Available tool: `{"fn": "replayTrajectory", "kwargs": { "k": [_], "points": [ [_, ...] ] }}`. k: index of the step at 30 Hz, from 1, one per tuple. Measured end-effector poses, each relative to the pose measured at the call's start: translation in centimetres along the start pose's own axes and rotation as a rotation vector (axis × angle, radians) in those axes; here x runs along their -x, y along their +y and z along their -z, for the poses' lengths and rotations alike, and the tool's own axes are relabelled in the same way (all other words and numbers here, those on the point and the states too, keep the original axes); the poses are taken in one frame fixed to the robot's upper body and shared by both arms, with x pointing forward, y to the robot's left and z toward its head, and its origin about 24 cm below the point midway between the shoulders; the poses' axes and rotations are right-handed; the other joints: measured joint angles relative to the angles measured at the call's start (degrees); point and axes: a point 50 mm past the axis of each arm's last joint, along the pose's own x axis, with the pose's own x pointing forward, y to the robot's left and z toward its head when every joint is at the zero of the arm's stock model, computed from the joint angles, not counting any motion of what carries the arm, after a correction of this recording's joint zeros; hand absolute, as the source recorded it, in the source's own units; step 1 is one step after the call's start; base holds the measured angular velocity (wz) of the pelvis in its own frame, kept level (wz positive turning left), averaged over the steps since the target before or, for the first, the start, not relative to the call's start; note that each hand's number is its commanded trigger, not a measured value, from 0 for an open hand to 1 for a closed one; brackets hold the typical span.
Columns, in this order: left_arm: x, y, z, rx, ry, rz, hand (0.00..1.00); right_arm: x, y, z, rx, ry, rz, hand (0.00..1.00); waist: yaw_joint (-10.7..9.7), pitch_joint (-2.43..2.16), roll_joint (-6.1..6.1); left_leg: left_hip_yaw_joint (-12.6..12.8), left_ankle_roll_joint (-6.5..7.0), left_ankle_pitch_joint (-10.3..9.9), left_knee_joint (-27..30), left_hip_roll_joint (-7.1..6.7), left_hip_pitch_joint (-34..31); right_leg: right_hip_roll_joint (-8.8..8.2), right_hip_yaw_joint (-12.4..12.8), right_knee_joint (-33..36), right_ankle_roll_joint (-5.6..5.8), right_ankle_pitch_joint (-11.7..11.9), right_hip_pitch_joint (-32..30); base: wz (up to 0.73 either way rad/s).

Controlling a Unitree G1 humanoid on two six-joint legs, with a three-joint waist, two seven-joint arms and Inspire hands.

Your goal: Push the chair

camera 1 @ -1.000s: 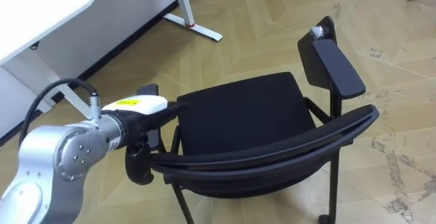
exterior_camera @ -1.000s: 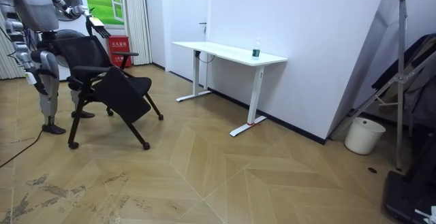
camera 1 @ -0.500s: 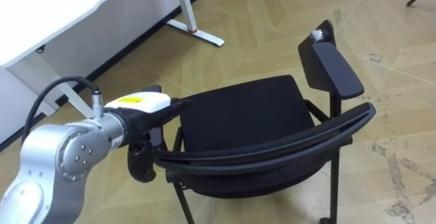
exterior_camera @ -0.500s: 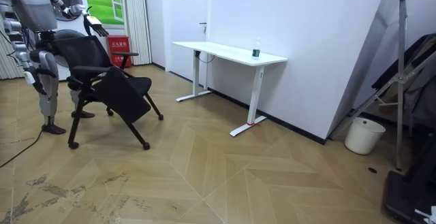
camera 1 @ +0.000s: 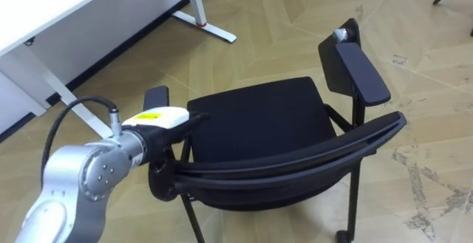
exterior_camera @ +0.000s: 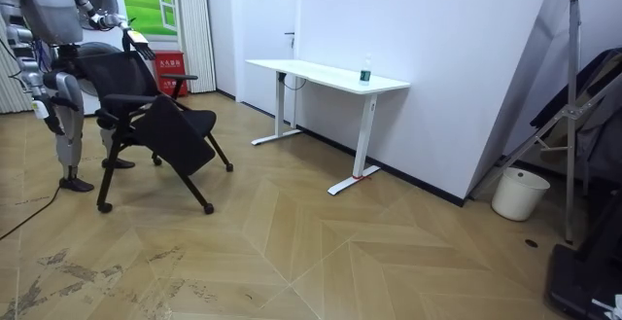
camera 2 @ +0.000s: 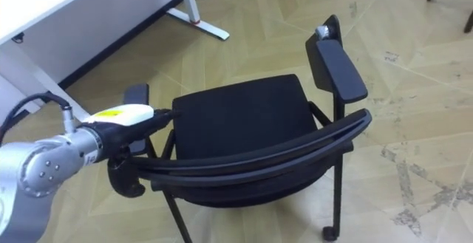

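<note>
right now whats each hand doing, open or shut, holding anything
left hand: open on the chair, at the left end of its back.
right hand: down by the robot's side, open, holding nothing.

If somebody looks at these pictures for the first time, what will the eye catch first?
First the black chair, which stands on the wooden floor in the middle of the eye views, its backrest nearest the robot. Next the robot's left hand, open round the left end of that backrest. A white desk stands beyond, at the upper left.
</note>
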Motion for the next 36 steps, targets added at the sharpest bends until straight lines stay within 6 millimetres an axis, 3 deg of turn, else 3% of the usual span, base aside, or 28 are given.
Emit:
{"fn": "replayTrajectory", "kwargs": {
  "k": [6, 17, 18, 19, 20, 21, 22, 36],
  "points": [
    [-1.8, -1.8, 0.5, 0.055, 0.023, 0.040, 0.00, 0.0, 0.0, 0.1, -0.001, 0.004, 0.026, 0.00, -1.3, -0.34, 0.41, 0.2, 0.01, 0.0, -0.3, 0.07, 0.6, 0.00, 0.5, 0.6, 0.01, 0.0, 0.1, -0.02],
    [-2.7, -1.9, 1.0, 0.106, 0.062, 0.034, 0.00, 0.0, 0.4, 0.4, -0.001, -0.002, 0.046, 0.00, -1.4, -0.04, -0.48, 1.0, 0.25, 0.1, 0.0, 0.05, 1.2, 0.00, 2.5, 0.6, 0.10, -0.1, -0.1, -0.07],
    [-2.7, -1.9, 1.0, 0.107, 0.064, 0.035, 0.20, 0.0, 0.4, 0.5, -0.002, -0.001, 0.048, 0.00, -1.4, -0.05, -0.47, 1.0, 0.26, 0.2, 0.0, 0.05, 1.2, 0.00, 2.5, 0.7, 0.10, -0.1, -0.1, 0.00],
    [-2.7, -1.9, 1.0, 0.108, 0.064, 0.035, 0.52, 0.0, 0.3, 0.5, -0.002, -0.001, 0.050, 0.00, -1.4, -0.05, -0.46, 1.0, 0.27, 0.2, 0.0, 0.05, 1.2, 0.00, 2.5, 0.7, 0.10, -0.1, -0.1, 0.00],
    [-2.7, -1.9, 1.0, 0.108, 0.064, 0.035, 0.56, 0.0, 0.3, 0.5, -0.002, -0.005, 0.051, 0.00, -1.4, -0.06, -0.45, 1.0, 0.27, 0.2, 0.0, 0.05, 1.2, 0.00, 2.5, 0.7, 0.09, -0.1, -0.1, 0.00],
    [-2.7, -1.9, 1.0, 0.108, 0.065, 0.035, 0.88, 0.1, 0.3, 0.5, -0.005, -0.010, 0.050, 0.00, -1.3, -0.07, -0.44, 0.9, 0.27, 0.2, 0.0, 0.05, 1.2, 0.00, 2.6, 0.7, 0.09, -0.1, -0.1, 0.00],
    [-2.8, -1.9, 1.0, 0.109, 0.065, 0.036, 1.00, 0.1, 0.3, 0.5, -0.006, -0.010, 0.051, 0.00, -1.3, -0.07, -0.44, 0.9, 0.27, 0.2, 0.0, 0.04, 1.2, 0.00, 2.6, 0.7, 0.09, -0.1, -0.1, 0.00],
    [-3.5, -2.0, 1.8, 0.087, 0.073, -0.049, 1.00, 0.0, 0.3, 0.3, -0.010, -0.014, 0.061, 0.00, -1.2, -0.11, -0.31, 0.9, 0.45, 0.3, 0.0, -0.10, 1.3, 0.00, 3.0, 0.7, 0.12, 0.0, 0.1, 0.00]
  ]
}}
